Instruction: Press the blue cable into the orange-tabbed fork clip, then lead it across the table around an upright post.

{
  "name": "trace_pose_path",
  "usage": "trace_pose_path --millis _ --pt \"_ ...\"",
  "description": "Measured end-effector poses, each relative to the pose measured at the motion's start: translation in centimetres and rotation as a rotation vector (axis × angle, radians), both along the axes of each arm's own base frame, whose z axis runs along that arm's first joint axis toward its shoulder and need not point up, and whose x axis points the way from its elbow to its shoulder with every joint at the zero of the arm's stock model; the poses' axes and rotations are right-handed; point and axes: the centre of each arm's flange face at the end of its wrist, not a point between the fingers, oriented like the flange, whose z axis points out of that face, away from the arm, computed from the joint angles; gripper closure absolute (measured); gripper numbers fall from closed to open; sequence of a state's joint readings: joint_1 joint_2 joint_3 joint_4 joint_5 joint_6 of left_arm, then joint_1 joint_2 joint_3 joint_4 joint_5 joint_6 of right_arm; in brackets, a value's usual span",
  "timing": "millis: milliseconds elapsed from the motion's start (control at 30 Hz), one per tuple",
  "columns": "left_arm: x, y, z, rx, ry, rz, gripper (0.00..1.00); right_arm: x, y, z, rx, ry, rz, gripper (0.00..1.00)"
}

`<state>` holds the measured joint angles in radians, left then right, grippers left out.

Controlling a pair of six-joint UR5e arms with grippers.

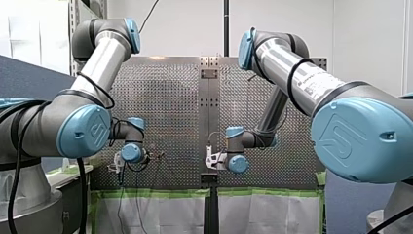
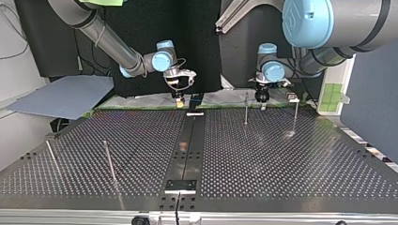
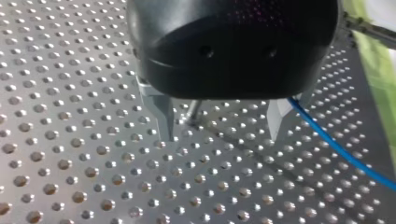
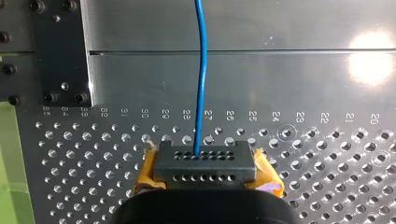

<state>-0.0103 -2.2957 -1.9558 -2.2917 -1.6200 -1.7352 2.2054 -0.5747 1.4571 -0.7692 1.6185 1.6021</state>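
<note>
Your right gripper [image 4: 205, 168] was clamped on a black block on the blue cable [image 4: 201, 70], which ran straight ahead over the table [image 4: 289, 84] and passed just beside your open left gripper [image 3: 219, 126]. It looked light and limp; I'd hold it near the stretch being seated.

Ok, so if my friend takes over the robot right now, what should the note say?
My left gripper: open, holding nothing. The blue cable passes beside one finger.
My right gripper: shut on a black block on the blue cable, which runs straight ahead of it.
Both grippers hang at the top view's far edge, near an upright post.
Done: nothing yet. The fork clip shows in no view.
Left: press the cable into the clip, then lead it around a post.
</note>
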Motion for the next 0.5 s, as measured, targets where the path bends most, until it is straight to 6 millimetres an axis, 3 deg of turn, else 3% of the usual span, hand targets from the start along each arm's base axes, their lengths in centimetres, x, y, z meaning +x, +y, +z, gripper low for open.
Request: trace_pose_path --millis 167,500 --pt "-0.9 0.5 -0.5 0.056 0.061 0.027 0.0 0.0 0.0 0.0 0.003 0.0 0.0 1.0" --pt "-5.2 0.4 -2.3 0.053 0.206 -0.009 0.0 0.0 0.0 0.0 0.005 -0.004 -0.001 1.0"
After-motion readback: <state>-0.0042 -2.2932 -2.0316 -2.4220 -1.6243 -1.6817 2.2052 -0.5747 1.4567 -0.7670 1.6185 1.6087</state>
